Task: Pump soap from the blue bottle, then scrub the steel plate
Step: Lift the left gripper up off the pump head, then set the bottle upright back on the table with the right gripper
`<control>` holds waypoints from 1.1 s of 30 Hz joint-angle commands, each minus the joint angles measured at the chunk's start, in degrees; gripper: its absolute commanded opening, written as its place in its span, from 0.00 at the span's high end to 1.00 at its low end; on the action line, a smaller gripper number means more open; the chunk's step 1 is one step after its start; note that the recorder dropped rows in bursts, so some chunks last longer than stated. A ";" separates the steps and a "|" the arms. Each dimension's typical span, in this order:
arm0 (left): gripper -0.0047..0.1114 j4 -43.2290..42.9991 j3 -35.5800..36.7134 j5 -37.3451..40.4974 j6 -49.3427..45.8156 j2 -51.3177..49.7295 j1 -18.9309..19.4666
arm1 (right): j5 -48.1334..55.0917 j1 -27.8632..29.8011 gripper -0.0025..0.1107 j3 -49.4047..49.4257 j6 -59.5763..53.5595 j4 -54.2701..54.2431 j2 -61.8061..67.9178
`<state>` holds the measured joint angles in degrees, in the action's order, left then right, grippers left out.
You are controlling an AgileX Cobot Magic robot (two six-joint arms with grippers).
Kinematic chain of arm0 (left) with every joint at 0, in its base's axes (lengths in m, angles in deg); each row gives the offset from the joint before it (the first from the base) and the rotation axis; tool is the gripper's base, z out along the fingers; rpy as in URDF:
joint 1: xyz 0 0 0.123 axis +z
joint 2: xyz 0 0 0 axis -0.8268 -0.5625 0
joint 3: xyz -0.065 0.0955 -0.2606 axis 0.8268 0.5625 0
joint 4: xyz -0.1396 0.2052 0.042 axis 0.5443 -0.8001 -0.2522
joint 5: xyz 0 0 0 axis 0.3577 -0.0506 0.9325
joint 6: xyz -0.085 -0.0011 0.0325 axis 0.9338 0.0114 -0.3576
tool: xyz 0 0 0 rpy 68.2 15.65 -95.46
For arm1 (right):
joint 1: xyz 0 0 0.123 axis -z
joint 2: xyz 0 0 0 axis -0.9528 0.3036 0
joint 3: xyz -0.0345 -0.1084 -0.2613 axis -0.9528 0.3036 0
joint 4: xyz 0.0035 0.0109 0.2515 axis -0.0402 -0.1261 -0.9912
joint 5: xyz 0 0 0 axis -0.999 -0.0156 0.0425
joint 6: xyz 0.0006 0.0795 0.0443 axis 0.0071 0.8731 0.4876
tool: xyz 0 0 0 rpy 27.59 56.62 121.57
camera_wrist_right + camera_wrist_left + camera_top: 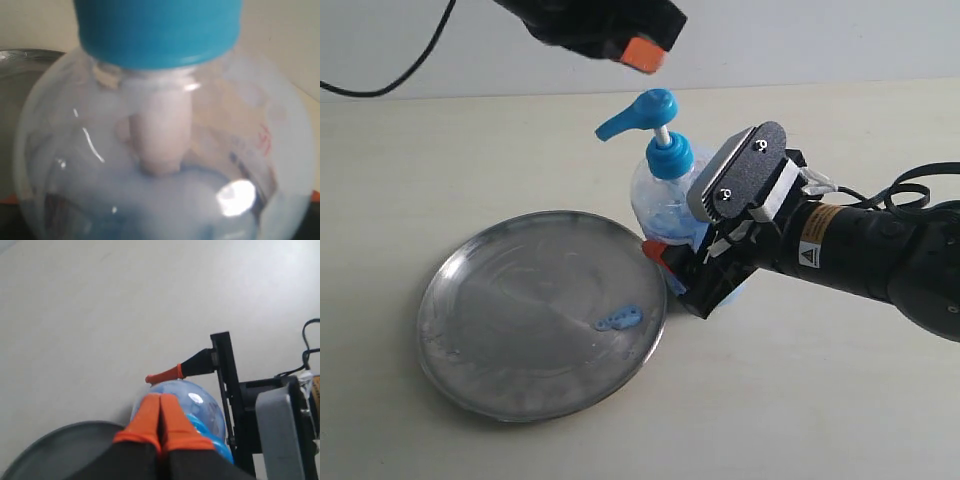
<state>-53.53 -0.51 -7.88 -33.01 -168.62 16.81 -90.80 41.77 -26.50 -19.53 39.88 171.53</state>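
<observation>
One blue bottle (660, 195), clasped by right gripper (680, 245), its label hidden; one steel plate (510, 320) bearing one soap (620, 320) smear; left gripper (642, 52) above the pump, fingers pressed together, empty.

The left gripper (642, 52) hangs high over the far middle of the scene. Its black body comes in from the top edge, and its orange fingers (150, 415) are pressed flat together with nothing between them. The right arm (880, 250) reaches in low from the right, wrist tilted down toward the left. The right gripper (672, 262) clasps the blue bottle (658, 190), with one orange fingertip (655, 250) showing on its near-left side.
</observation>
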 commanded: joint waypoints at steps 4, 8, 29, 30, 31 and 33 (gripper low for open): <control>0.95 -2.41 -2.50 -3.29 -0.14 4.72 -0.28 | 0.87 -0.13 0.98 -0.01 -1.04 -0.03 -0.08; 0.95 -4.47 -2.50 -3.45 0.11 6.91 -0.28 | 1.26 -0.13 0.98 -0.01 -2.94 -2.75 -0.08; 0.95 -5.47 -2.50 -3.52 1.79 14.00 0.21 | 0.34 -0.13 0.98 -0.01 -5.00 -13.17 0.02; 0.95 -5.47 -2.50 -2.99 1.88 14.00 0.21 | 0.40 -0.02 0.98 -0.01 -5.00 -13.46 0.13; 0.95 -5.47 -2.50 -2.41 1.88 14.00 0.21 | 0.10 -0.02 0.98 -0.01 -5.00 -13.71 0.13; 0.95 -5.59 -2.50 -1.41 2.33 14.00 0.21 | -0.13 -0.02 0.98 -0.01 -5.00 -14.26 0.13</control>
<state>-58.66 -2.61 -10.44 -31.63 -155.11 16.92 -90.21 41.74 -26.50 -23.39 26.59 171.63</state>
